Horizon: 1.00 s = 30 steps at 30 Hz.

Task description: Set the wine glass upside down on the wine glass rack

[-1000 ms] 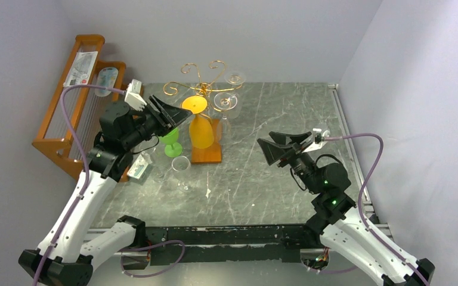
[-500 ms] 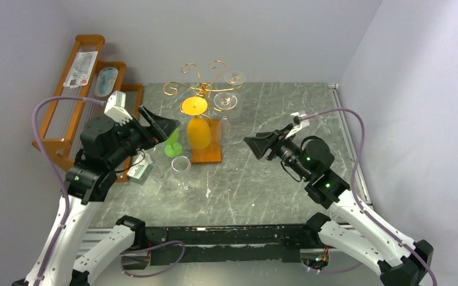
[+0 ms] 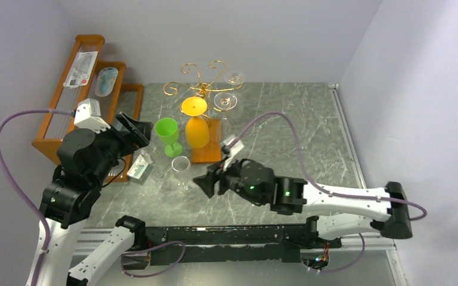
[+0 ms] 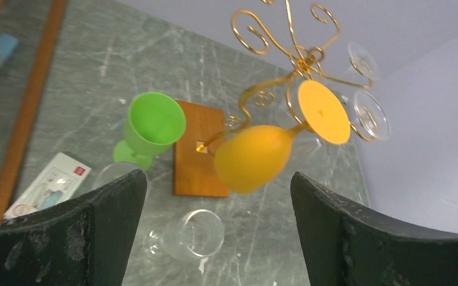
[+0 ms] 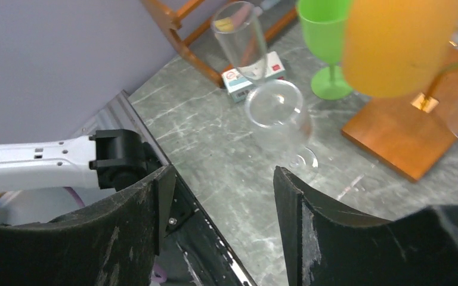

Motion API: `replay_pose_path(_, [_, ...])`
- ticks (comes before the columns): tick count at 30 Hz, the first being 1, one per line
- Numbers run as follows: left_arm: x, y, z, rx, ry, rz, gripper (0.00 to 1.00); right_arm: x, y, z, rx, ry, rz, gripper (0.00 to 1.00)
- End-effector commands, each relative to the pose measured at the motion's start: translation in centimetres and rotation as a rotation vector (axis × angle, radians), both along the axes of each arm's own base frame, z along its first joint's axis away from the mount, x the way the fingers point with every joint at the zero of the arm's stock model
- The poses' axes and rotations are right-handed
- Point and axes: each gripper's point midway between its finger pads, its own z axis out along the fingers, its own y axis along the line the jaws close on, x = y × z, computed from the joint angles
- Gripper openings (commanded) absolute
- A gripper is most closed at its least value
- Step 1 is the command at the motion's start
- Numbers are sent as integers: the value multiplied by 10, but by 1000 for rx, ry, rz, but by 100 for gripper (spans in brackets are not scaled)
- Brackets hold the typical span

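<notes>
The gold wire wine glass rack point(image 3: 203, 76) stands on its orange-brown base point(image 3: 207, 155) at the back middle. An orange wine glass point(image 3: 197, 132) hangs upside down from one arm; it also shows in the left wrist view point(image 4: 253, 158). Two clear glasses point(image 3: 226, 101) hang on the right arms. A clear wine glass point(image 3: 180, 165) is on the table before the base, apparently upright, also in the right wrist view point(image 5: 276, 114). My left gripper point(image 3: 140, 128) is open and empty, left of the green glass. My right gripper point(image 3: 206, 185) is open and empty, just right of the clear glass.
A green wine glass point(image 3: 167, 135) stands upright left of the rack base. A tall clear glass point(image 5: 241, 39) and a small white box point(image 3: 138, 170) are by the stepped wooden shelf point(image 3: 65, 125) at the left. The table's front rail point(image 3: 226, 235) runs below.
My left gripper has drawn back to the left, away from the hanging orange glass. My right arm has swung from the right side to the front middle, near the clear glass.
</notes>
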Motion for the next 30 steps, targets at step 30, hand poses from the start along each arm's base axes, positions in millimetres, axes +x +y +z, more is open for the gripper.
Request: replay_pose_path(30, [-49, 106, 65, 14, -235, 479, 93, 31, 132, -99, -604, 71, -44, 53])
